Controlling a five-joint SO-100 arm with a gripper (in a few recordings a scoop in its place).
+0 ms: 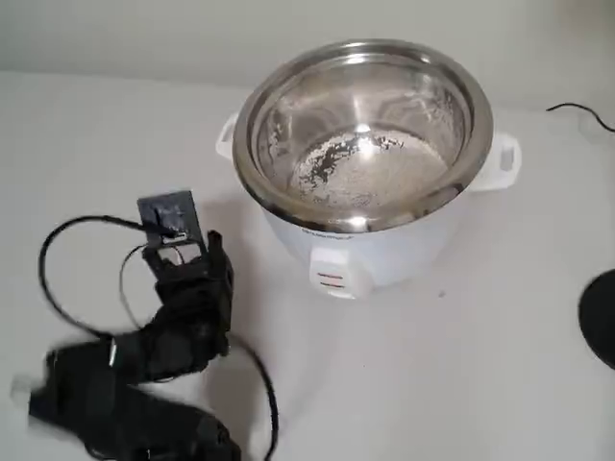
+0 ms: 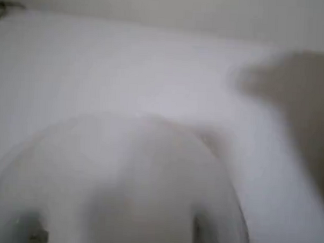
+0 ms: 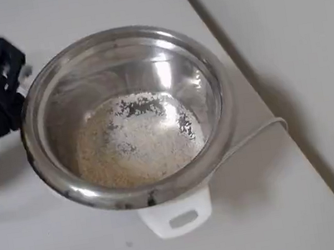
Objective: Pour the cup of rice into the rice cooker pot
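Rice [image 1: 360, 173] already lies across the bottom of the rice cooker pot [image 1: 288, 86], a pale bed of grains with a few bare steel patches showing through in the overhead view [image 3: 134, 139]. The pot sits in its white cooker body [image 1: 384, 254] at the far middle of the desk [image 1: 480, 365]. So the pour itself looks done, and the step in hand seems to be the retreat or the putting-down of the cup.

The black arm is at the near left of the overhead view, apart from the cooker, with its end effector [image 1: 183, 252] pointing toward the far side. Motion blur hides the fingers, so I cannot tell whether they are spread or pinched.

In the wrist view a blurred, translucent round shape [image 2: 121, 184] fills the near part of the picture; it is likely the cup, close under the camera, though whether it is gripped or standing free on the desk cannot be told.

If the cup is in the fingers, the next move calls for setting it upright on the desk and letting go.
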